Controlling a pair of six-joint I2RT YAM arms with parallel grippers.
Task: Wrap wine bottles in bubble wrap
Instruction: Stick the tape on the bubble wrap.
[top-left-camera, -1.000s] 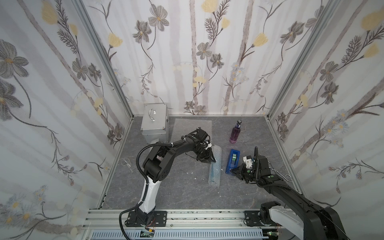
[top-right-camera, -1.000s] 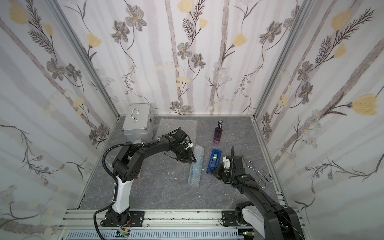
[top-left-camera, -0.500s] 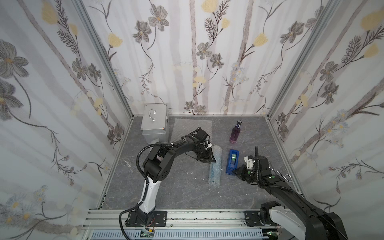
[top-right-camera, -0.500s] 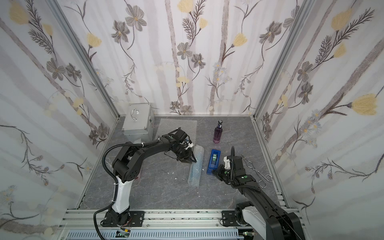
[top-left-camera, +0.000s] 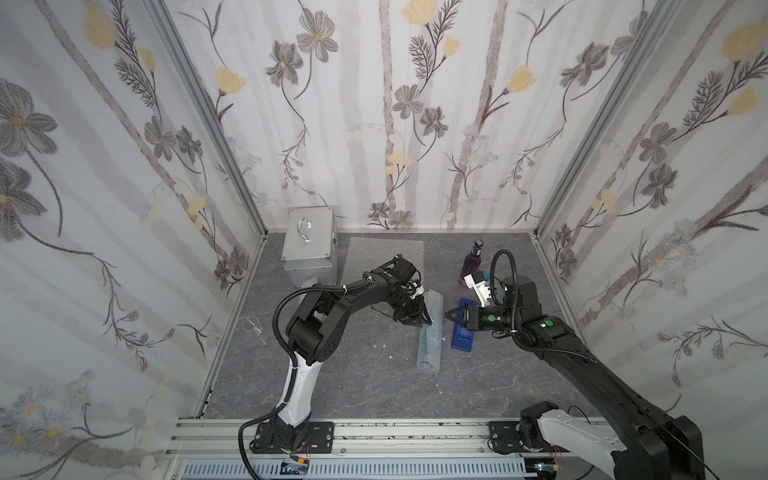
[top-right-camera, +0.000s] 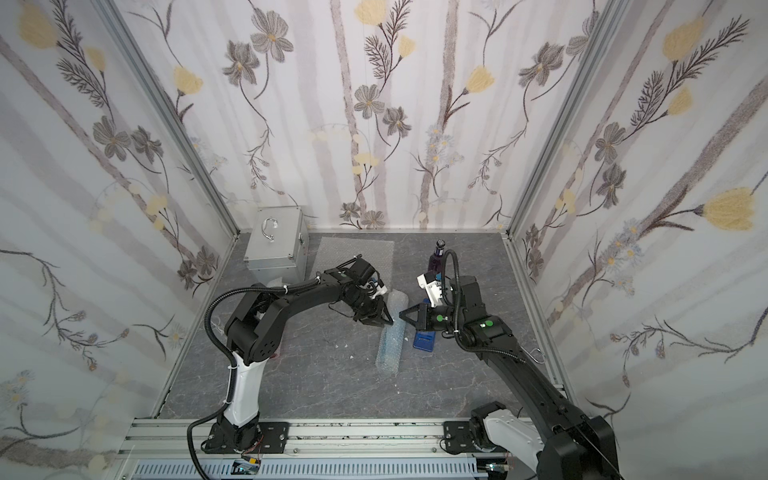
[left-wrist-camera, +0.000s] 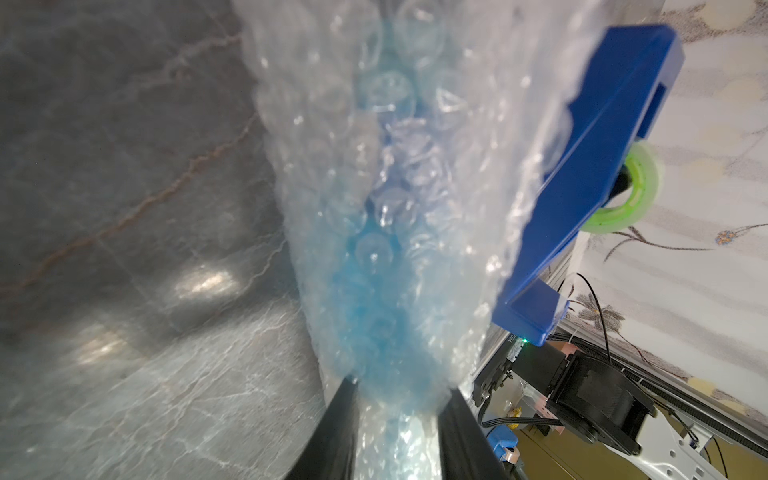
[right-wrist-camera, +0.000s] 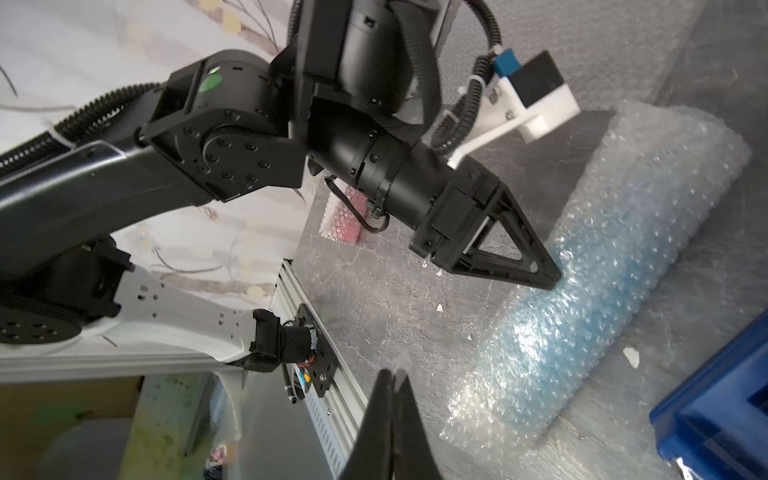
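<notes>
Bubble wrap (top-left-camera: 428, 349) roll around blue bottle (left-wrist-camera: 374, 291) pinched in left jaws; right jaws pressed together, close beside roll.

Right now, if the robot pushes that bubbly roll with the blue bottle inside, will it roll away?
It would probably roll sideways: the wrapped blue bottle lies flat, round like a tube. Its bubble wrap looks soft, so it likely squashes a little. The left gripper pinches it, which should hold it.
</notes>
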